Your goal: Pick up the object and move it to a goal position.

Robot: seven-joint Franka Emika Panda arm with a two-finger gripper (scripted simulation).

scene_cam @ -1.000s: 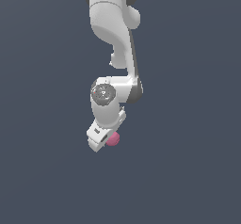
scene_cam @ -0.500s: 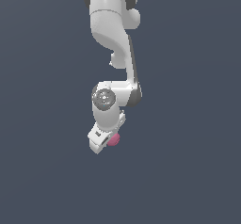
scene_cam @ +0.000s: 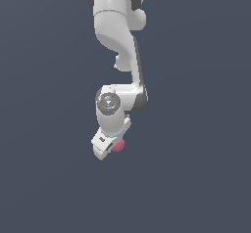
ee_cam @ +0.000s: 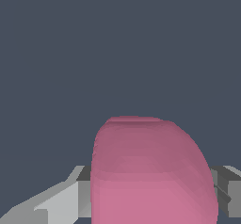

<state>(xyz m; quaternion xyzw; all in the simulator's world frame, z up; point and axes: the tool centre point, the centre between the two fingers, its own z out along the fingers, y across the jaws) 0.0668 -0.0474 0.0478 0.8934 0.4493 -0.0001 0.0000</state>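
The object is a small pink, slightly lumpy ball. In the exterior view it sits at the tip of my white gripper, at the end of the arm that hangs down in the middle of the picture. The gripper is shut on the ball. In the wrist view the pink ball fills the near field between the two grey fingers, which press against its sides. Most of the ball is hidden behind the gripper body in the exterior view.
Only a flat dark blue-grey background surrounds the arm in both views. No other object, table edge or goal marker shows.
The arm and the gripper have shifted slightly down in the exterior view. The gripper has now closed on the ball.
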